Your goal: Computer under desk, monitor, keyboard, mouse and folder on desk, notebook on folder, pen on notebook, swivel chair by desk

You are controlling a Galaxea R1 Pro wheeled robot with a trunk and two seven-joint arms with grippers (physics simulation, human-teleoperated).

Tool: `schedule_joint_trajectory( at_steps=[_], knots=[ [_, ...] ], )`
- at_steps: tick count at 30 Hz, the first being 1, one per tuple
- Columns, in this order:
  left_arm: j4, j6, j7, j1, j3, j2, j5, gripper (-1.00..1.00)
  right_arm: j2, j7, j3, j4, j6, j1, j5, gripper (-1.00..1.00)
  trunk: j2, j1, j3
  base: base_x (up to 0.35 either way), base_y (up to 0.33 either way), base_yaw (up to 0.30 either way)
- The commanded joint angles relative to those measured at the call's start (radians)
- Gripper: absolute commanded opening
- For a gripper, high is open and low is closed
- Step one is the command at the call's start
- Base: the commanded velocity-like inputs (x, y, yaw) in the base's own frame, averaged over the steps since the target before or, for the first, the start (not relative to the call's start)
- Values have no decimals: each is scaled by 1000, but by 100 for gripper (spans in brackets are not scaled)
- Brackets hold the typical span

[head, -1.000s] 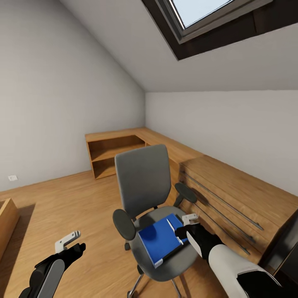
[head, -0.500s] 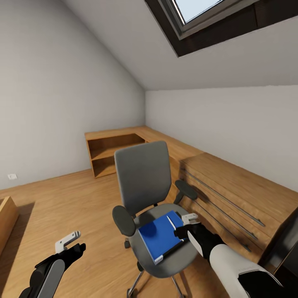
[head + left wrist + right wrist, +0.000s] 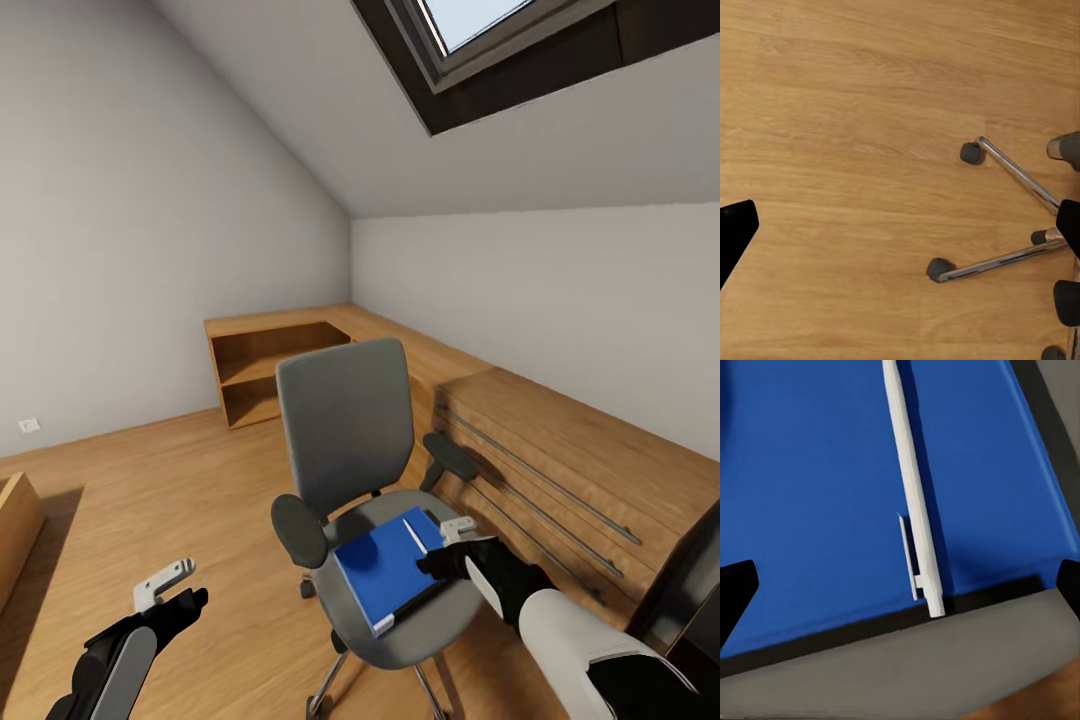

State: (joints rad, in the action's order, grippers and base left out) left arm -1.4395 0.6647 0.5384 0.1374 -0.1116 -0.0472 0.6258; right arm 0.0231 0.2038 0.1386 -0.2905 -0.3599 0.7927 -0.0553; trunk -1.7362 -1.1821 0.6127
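We see the blue folder (image 3: 385,576) on the swivel chair (image 3: 350,440) seat, pen (image 3: 913,495) atop it; right gripper (image 3: 447,548) spread wide at its three o'clock edge, left gripper (image 3: 170,590) wide.

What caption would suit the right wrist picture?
White pen lying on the blue folder atop the grey chair seat.

grey swivel chair (image 3: 375,500) seat, blue folder (image 3: 385,575), pen (image 3: 411,535) on top
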Motion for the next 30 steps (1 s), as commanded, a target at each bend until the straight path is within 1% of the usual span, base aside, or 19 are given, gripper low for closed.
schedule_joint_trajectory(
  at_steps=[1,6,9,17,26,30],
  knots=[
    [-1,2,9,1,0,0,11,100,-5,15,1,-2,-5,0,-6,100,-1,0,1,0,0,0],
    [1,1,7,1,0,0,11,100,-21,51,0,-2,-5,0,-5,100,-1,0,1,1,0,0],
    [2,0,7,1,0,0,10,100,-24,58,0,-2,-5,0,-5,100,-1,0,1,49,0,0],
    [4,0,8,1,0,-1,9,100,-26,64,0,-2,-5,0,-6,100,-1,0,1,174,0,0],
    [5,1,9,1,0,-2,8,100,-26,65,1,-2,-5,0,-6,100,-1,0,1,44,0,0],
    [5,0,8,0,0,-2,9,100,-26,65,1,-2,-5,0,-6,100,-1,0,1,153,0,0]
  ],
)
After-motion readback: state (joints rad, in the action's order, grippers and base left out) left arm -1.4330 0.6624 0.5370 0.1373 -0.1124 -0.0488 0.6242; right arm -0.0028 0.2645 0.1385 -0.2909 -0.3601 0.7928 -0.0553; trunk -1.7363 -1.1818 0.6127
